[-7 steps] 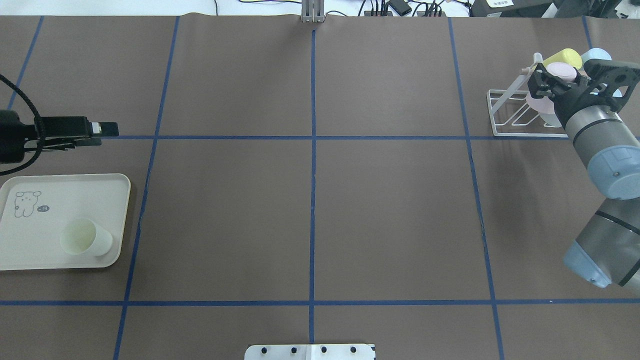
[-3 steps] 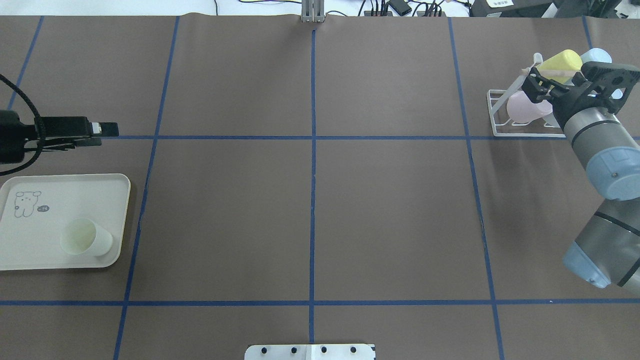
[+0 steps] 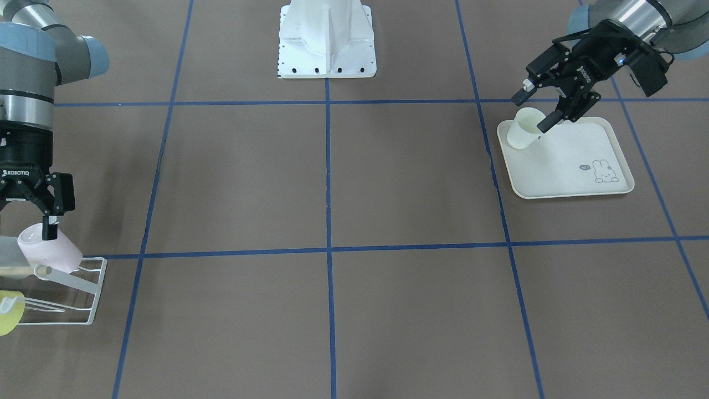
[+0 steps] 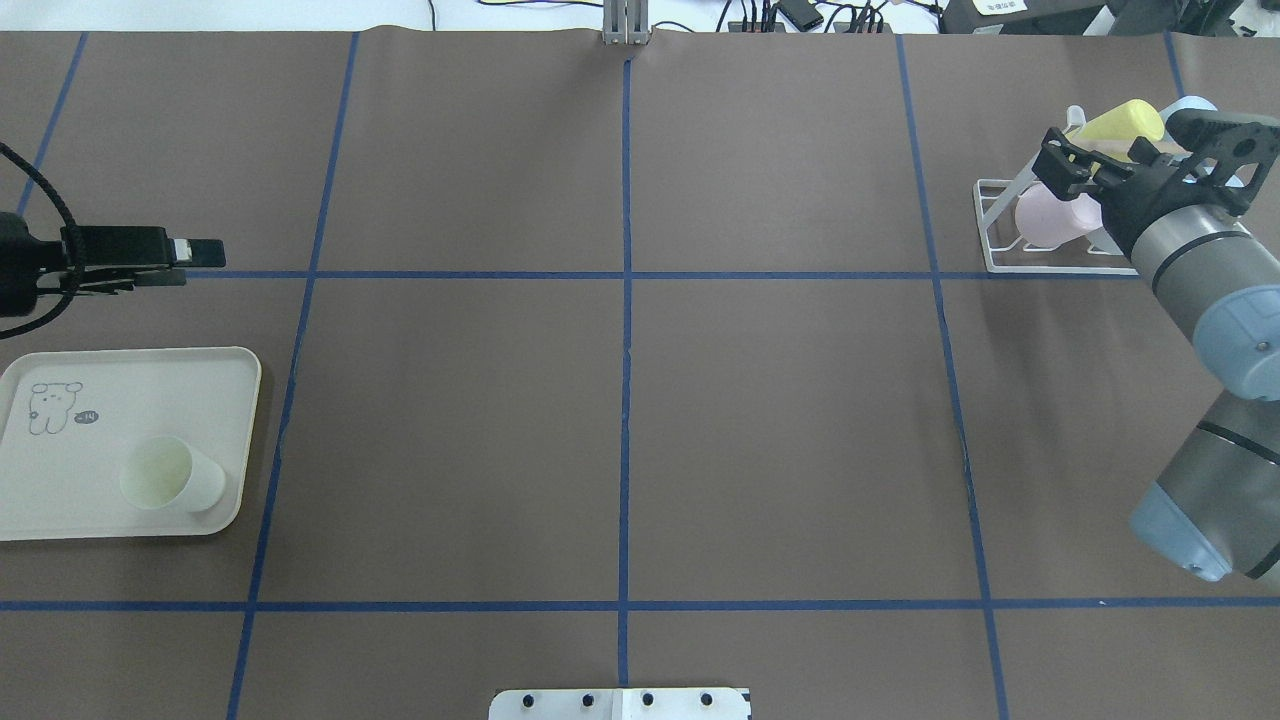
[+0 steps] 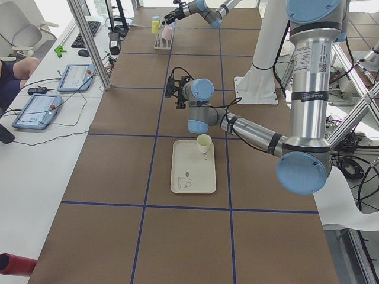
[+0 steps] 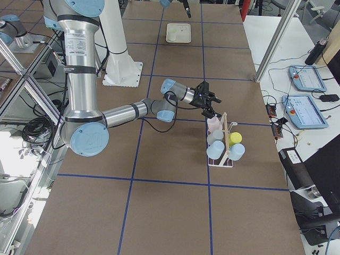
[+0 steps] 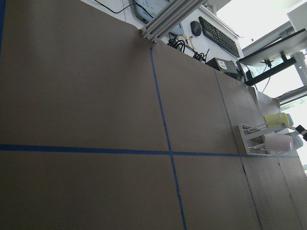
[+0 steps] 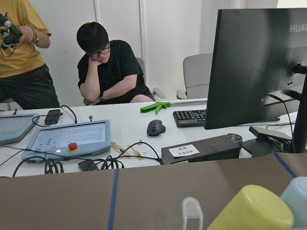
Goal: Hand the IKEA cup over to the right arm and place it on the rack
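Front-facing view: the right hand (image 3: 27,219) is open and grips nothing. One fingertip (image 3: 50,231) stands at the rim of the pink cup (image 3: 52,252); whether they touch cannot be told. The pink cup lies tilted on the near end of the rack (image 3: 83,299), with a yellow cup (image 3: 8,315) at the frame edge. The left hand (image 3: 530,113) is open and empty, and overlaps the cream cup (image 3: 520,133), which stands upright in a corner of the tray (image 3: 576,166) on the tabletop (image 3: 410,183). Overhead view: the right hand (image 4: 1062,160), fingers spread, is above the pink cup (image 4: 1045,218), which rests on the rack (image 4: 998,245). A yellow cup (image 4: 1125,120) and a blue cup (image 4: 1190,104) sit behind. The left hand (image 4: 198,262) is clear of the tray (image 4: 60,500) and well apart from the cream cup (image 4: 170,475). One second ago the right hand held the pink cup above the rack. By 0.4 s ago the cup lay on the rack, where it remains, and the hand has since drawn slightly away. The left hand has shifted a little toward its own side. Exterior left view: the left hand (image 5: 175,97) is above the tabletop beyond the cream cup (image 5: 204,142). Exterior right view: the right hand (image 6: 211,103), fingers apart, is just above the pink cup (image 6: 214,125). Left wrist view: the rack (image 7: 252,139) is far off and no fingers show. Right wrist view: the yellow cup (image 8: 252,213) is close below.
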You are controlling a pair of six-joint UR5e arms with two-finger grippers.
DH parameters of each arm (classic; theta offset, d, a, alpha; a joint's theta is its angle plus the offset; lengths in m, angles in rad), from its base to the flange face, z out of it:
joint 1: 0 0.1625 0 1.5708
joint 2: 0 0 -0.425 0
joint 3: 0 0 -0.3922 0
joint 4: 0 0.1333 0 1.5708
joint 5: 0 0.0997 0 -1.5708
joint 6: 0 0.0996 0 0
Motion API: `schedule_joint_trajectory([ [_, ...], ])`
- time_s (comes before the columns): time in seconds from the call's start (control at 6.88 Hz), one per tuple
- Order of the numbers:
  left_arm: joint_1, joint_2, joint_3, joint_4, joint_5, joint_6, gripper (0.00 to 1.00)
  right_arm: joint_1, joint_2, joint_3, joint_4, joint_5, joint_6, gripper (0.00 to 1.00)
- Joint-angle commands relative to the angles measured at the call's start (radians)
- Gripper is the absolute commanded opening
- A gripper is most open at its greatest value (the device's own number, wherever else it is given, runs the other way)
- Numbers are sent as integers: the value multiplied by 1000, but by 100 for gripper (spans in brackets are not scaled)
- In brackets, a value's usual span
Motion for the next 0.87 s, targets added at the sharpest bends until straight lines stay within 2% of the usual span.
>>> schedule_joint_trajectory([
  [0.0, -47, 12, -9, 185, -33, 192, 99, 3, -37, 94, -8, 91, 1, 100],
  [0.44, -57, 47, -11, 431, -35, 516, 100, -1, -25, 132, -14, 227, 43, 100],
  [0.73, -79, 80, -5, 516, -33, 703, 100, -2, 33, 145, -13, 336, 202, 100],
])
